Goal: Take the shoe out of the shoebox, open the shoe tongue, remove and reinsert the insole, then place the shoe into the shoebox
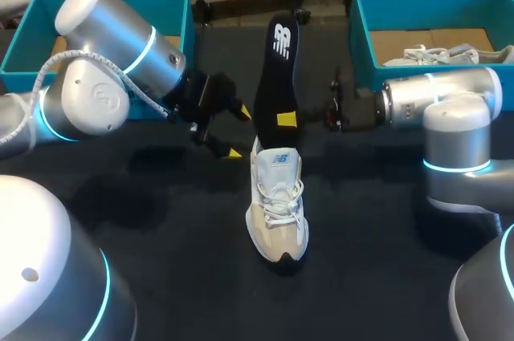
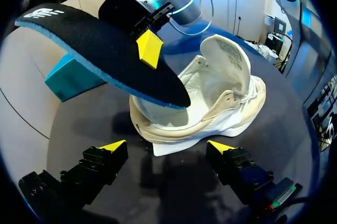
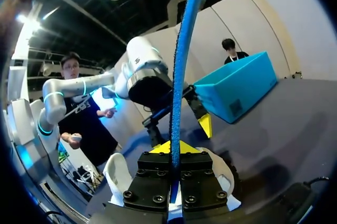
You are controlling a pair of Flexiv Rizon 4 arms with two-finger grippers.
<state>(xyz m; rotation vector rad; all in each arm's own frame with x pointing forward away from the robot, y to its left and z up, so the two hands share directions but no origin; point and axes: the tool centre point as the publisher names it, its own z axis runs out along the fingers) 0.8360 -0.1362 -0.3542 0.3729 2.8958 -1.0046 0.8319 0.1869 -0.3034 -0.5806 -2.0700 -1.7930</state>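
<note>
A white and beige shoe (image 1: 277, 205) (image 2: 221, 95) stands on the dark table, tongue folded back. A black insole (image 1: 277, 76) (image 2: 100, 45) with a blue underside slants up from the shoe's opening, its lower end at the collar. My right gripper (image 1: 287, 120) (image 3: 174, 147) is shut on the insole's edge, seen edge-on as a blue strip (image 3: 181, 71). My left gripper (image 1: 238, 132) (image 2: 167, 146) stands open beside the shoe's heel, holding nothing. Whether the insole's tip is inside the shoe I cannot tell.
A teal shoebox (image 1: 181, 4) sits at the back left behind my left arm. Another teal shoebox (image 1: 361, 28) at the back right holds a second white shoe (image 1: 438, 54). Bare dark table lies in front of the shoe.
</note>
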